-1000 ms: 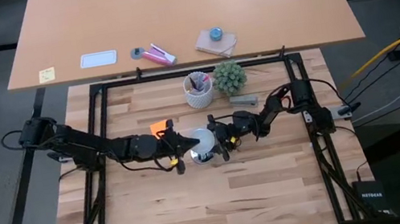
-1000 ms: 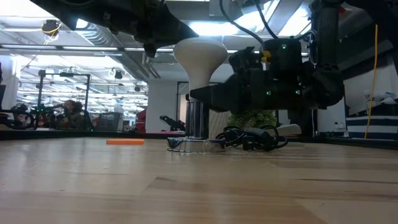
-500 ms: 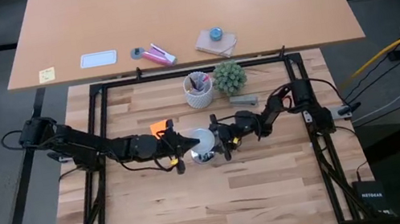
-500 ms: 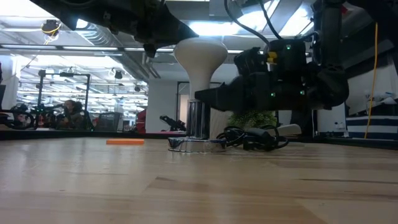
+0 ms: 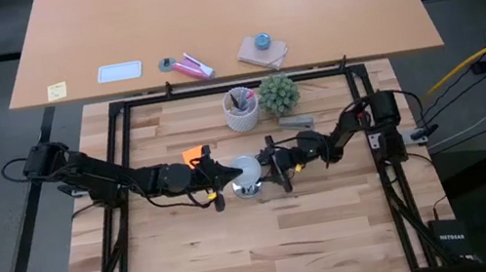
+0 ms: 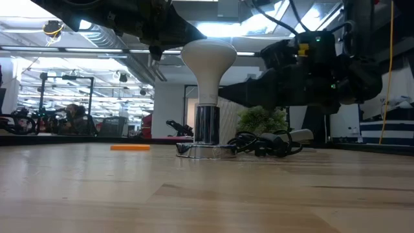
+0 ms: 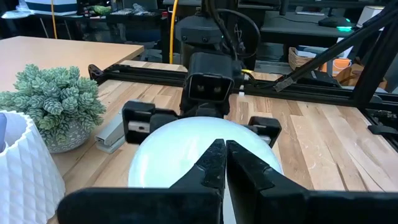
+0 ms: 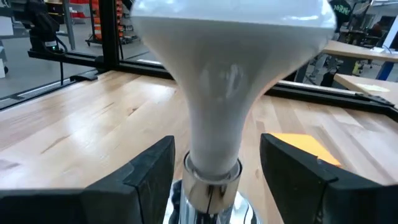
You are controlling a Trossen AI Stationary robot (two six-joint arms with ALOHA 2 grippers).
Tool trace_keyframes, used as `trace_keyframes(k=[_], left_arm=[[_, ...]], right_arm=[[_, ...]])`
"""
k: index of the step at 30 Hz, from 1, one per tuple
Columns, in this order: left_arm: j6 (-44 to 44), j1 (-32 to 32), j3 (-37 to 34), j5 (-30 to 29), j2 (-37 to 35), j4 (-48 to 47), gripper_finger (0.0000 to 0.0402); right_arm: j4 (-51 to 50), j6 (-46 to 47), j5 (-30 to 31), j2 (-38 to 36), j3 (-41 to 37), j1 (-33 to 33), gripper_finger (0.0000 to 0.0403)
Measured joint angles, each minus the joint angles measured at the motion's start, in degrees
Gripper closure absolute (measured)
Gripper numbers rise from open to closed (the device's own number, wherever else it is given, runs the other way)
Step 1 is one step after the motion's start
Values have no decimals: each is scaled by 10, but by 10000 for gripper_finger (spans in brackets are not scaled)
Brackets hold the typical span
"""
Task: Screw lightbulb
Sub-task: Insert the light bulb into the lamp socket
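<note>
The lightbulb point(image 6: 207, 61) stands upright in the metal socket point(image 6: 207, 126) at mid-desk. The right end effector point(image 8: 214, 177) sits parted beside its neck; the left end effector point(image 7: 222, 163) is closed, above the dome. Light, slippery, fragile glass: grip the neck gently.

A tan tabletop point(image 5: 212, 13) is seen beyond the work table (papers scattered on it). Ceiling lights point(image 6: 77, 26) and shelving are shown in the hall behind.

The lightbulb point(image 8: 229, 74) stands upright between the right gripper's point(image 8: 217, 171) spread fingers.
</note>
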Motion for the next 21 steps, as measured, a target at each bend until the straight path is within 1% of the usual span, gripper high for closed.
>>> trace_keyframes(k=[6,11,13,16,21], left_arm=[[0,0,0,0,0,0,396],[0,0,0,0,0,0,396],[0,0,0,0,0,0,396],[-1,0,0,0,0,0,396],[-2,0,0,0,0,0,396]], right_arm=[[0,0,3,-35,-42,0,171],[3,-1,42,-73,-71,0,179],[4,0,62,-88,-77,0,194],[4,0,87,-102,-78,0,230],[3,-1,110,-106,-67,0,307]])
